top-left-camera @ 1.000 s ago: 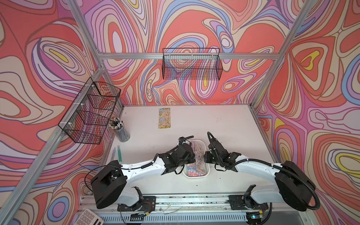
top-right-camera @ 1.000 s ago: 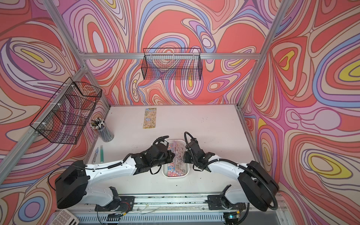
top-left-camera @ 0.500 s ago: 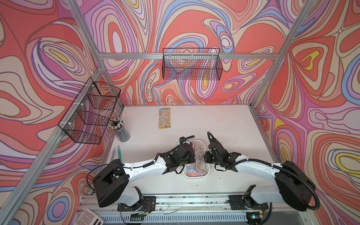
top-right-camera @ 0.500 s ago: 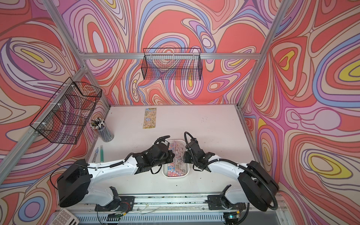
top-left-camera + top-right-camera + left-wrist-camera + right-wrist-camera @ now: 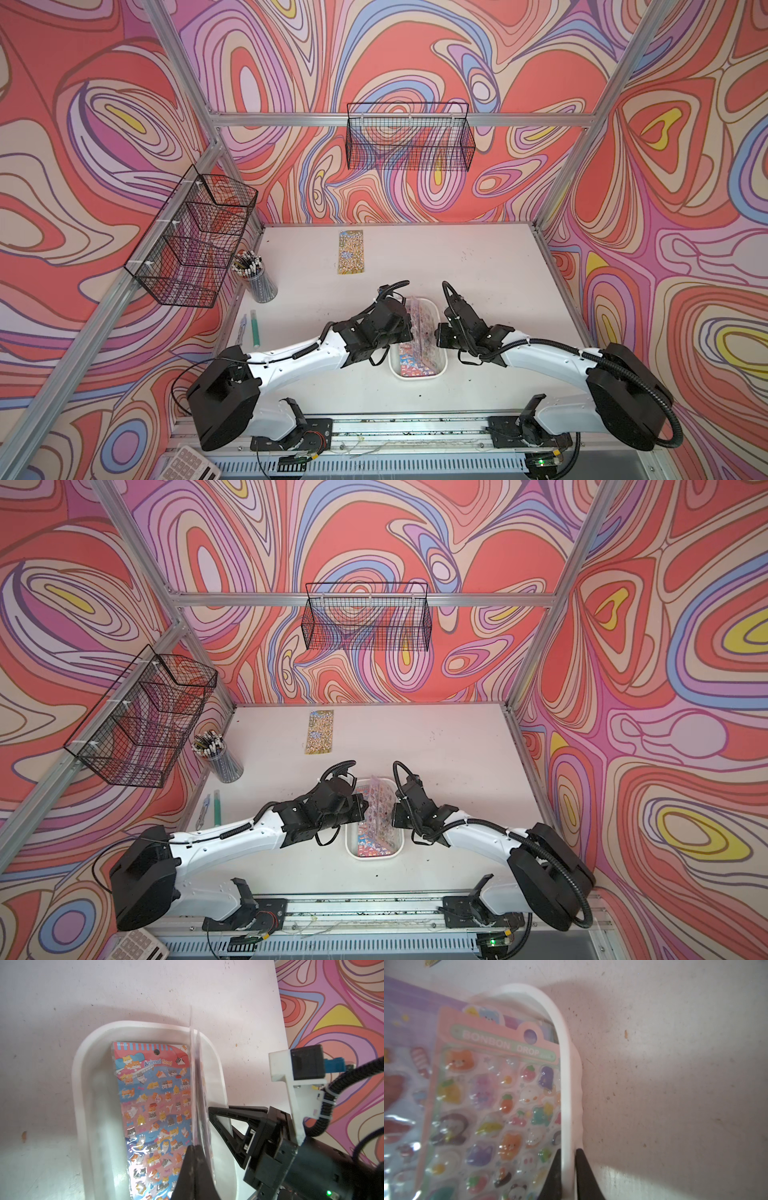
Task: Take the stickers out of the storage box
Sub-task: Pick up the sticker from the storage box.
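Note:
The white storage box (image 5: pixel 417 376) (image 5: pixel 374 856) sits near the table's front, between both arms. Stickers (image 5: pixel 420 332) (image 5: pixel 376 808) fill it. A blue-and-pink cat sheet (image 5: pixel 153 1095) lies flat on the bottom. Other sheets (image 5: pixel 197 1084) stand on edge, and my left gripper (image 5: pixel 195 1147) is shut on their edge. A pink sheet (image 5: pixel 500 1095) and a lilac one (image 5: pixel 409 1022) lean toward the box's right wall (image 5: pixel 564 1064). My right gripper (image 5: pixel 568 1151) is shut on that wall, one finger inside and one outside. One more sticker sheet (image 5: pixel 351 252) lies on the table at the back.
A cup of pens (image 5: pixel 259 278) stands at the table's left edge, with a green pen (image 5: pixel 254 328) lying in front of it. Black wire baskets hang on the left wall (image 5: pixel 191 237) and the back wall (image 5: pixel 409 137). A calculator (image 5: pixel 191 463) lies below the front rail.
The left arm has shifted very slightly at the box. The right arm and the box have not moved.

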`<state>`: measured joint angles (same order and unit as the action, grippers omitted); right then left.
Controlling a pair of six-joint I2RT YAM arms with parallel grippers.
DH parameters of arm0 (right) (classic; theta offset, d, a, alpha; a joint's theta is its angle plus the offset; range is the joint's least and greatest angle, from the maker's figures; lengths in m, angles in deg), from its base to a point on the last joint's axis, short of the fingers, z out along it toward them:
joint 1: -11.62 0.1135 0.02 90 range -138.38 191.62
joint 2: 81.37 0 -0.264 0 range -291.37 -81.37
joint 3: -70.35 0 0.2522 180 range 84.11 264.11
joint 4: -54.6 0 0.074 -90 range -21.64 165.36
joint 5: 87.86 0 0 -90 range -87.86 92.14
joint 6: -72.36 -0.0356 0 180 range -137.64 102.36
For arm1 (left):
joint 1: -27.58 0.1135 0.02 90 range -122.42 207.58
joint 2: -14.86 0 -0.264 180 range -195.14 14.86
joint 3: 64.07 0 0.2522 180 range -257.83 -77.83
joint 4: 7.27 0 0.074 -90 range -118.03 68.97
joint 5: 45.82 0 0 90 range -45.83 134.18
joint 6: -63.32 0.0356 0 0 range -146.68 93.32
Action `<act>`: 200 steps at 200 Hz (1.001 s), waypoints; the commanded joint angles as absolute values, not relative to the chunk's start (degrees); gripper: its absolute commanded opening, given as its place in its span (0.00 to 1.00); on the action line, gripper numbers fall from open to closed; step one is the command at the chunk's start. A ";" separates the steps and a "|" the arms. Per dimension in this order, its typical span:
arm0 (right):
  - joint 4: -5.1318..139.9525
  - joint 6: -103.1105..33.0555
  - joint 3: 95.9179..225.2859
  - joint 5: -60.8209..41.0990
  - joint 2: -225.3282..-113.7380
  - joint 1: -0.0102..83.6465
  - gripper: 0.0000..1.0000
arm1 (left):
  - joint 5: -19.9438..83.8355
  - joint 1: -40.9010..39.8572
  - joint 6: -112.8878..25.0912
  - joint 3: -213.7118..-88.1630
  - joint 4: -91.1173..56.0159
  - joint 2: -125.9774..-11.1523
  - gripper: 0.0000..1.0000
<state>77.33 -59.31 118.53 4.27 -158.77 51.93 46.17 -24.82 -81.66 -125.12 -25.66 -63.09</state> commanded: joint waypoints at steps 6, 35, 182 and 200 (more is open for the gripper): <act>76.89 -60.32 117.43 3.58 -159.41 52.24 0.12 | 44.06 -23.17 -78.02 -128.08 -31.42 -60.11 0.00; 76.71 -60.28 117.60 3.46 -159.76 52.23 0.13 | 41.47 -20.91 -76.03 -128.83 -34.13 -58.08 0.00; 77.33 -59.53 118.48 2.98 -159.07 52.24 0.13 | 30.82 -7.24 -68.09 -149.09 -40.09 -64.50 0.00; 77.07 -59.49 118.39 2.75 -159.07 52.22 0.14 | 29.01 -4.76 -68.22 -152.44 -38.32 -67.98 0.00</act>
